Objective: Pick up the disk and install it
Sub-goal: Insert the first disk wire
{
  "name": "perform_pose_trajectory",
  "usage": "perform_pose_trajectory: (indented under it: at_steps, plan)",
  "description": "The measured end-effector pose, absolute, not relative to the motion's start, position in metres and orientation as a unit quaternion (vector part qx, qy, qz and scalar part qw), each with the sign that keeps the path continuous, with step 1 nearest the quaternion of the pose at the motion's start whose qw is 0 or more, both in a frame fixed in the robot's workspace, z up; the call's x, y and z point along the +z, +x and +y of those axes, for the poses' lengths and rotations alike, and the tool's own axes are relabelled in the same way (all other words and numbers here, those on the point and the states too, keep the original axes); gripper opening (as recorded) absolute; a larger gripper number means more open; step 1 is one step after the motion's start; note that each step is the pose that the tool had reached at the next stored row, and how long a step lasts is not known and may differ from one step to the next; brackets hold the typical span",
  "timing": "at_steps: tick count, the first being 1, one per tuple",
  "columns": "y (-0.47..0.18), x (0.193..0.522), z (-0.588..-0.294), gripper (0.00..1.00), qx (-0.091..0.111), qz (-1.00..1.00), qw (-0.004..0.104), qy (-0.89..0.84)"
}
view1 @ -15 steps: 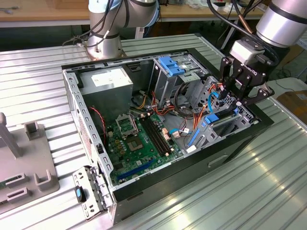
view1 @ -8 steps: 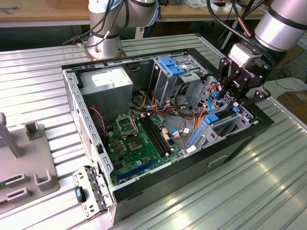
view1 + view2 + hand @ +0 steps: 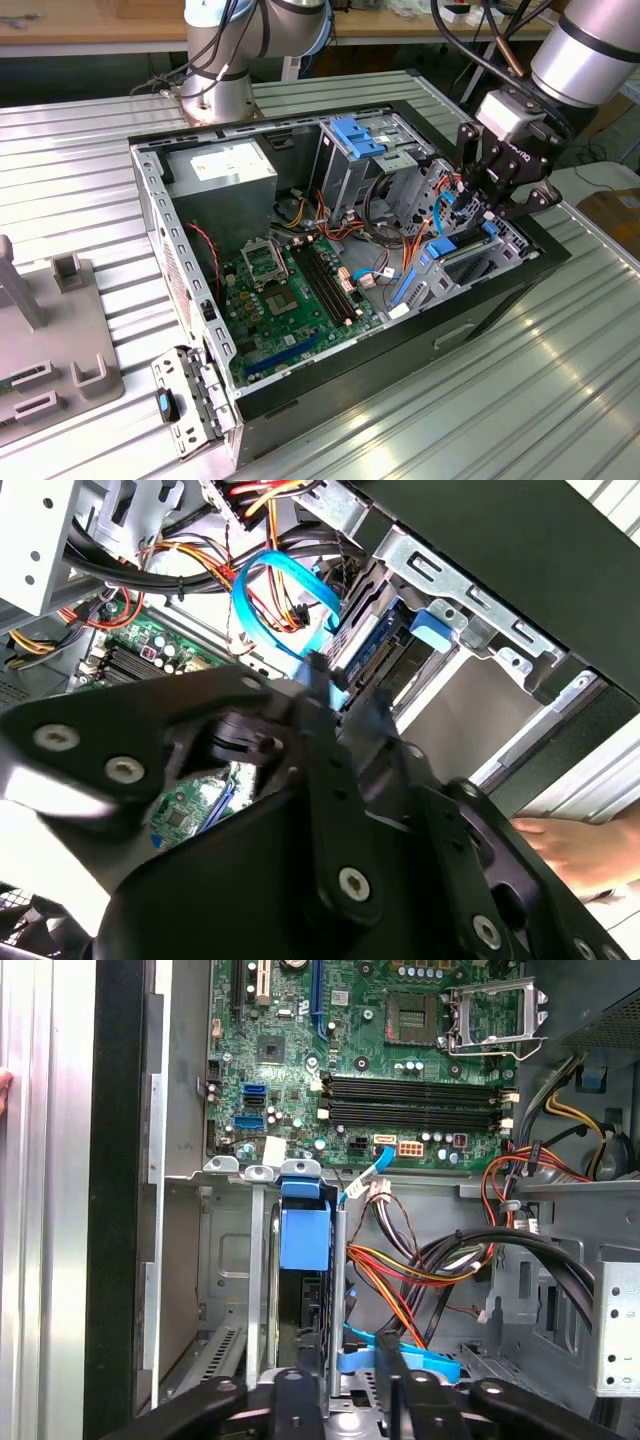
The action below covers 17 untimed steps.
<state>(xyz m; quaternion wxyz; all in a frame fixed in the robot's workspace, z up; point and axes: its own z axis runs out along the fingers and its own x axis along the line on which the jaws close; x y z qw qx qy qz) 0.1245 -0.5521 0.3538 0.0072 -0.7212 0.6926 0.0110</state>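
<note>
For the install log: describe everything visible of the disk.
The disk is a flat dark grey drive with bright blue plastic carrier rails and a blue tab at one end. It stands on edge inside the grey metal drive bay of the open computer case, beside the motherboard. The pincer is close at its other end; whether they touch cannot be told.

A ribbed metal table bears the open computer case. A grey fixture block sits on it toward the exterior view's left, apart from the case.
</note>
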Motion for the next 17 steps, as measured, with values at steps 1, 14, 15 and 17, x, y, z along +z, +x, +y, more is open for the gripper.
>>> perform_pose_trajectory:
  at_steps: [1, 14, 15, 17]
  plan:
    - [0.1244, 0.3538, -0.5521, 0.36, 0.011, 0.693, 0.007, -0.721]
    - [0.1244, 0.3536, -0.5522, 0.18, 0.011, 0.693, 0.008, -0.721]
    - [0.1244, 0.3536, -0.5522, 0.24, 0.012, 0.693, 0.008, -0.721]
    - [0.1245, 0.3537, -0.5522, 0.24, 0.012, 0.693, 0.008, -0.721]
